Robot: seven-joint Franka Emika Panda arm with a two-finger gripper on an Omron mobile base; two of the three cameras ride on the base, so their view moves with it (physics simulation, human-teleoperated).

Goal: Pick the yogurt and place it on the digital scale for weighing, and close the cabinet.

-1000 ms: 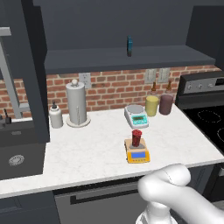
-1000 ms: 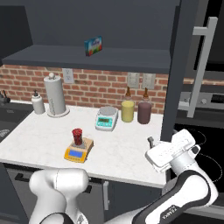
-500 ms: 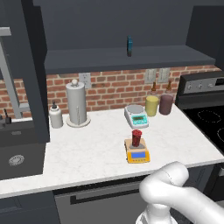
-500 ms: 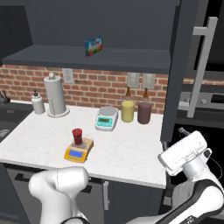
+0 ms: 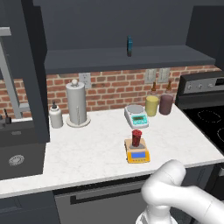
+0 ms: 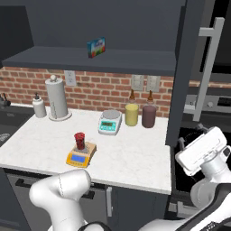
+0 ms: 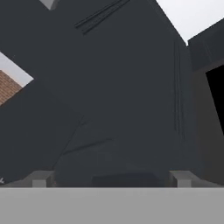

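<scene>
My fingers (image 7: 111,178) stand spread as wide as they go, with nothing between them and nothing touching either tip. In the hand view the two grey tips rise at the bottom edge, and just past them is a dark navy panelled surface; I think it is a door of the cabinet (image 7: 131,87), though up this close I cannot be sure which part.

The right base view shows what my own camera does not: my hand (image 6: 203,151) is out past the right end of the table (image 6: 135,158), beside the open cabinet door with its long silver bar handle (image 6: 208,67). That door stands swung out toward me.

Both base views show the yogurt (image 5: 137,138), a small dark red cup, upright on the grey plate of the orange-yellow digital scale (image 5: 138,154). It lies well apart from my fingers, off to their left across the table and nearer the table's front edge than the brick wall.

Behind the scale, nearer the wall, sit a white scale (image 5: 136,116), a yellow jar (image 5: 152,105) and a dark purple jar (image 5: 166,103). Farther left still is a paper towel roll (image 5: 76,104). On the open shelf above, a small colourful box (image 6: 96,47) faces the right base view and appears edge-on in the left one.
</scene>
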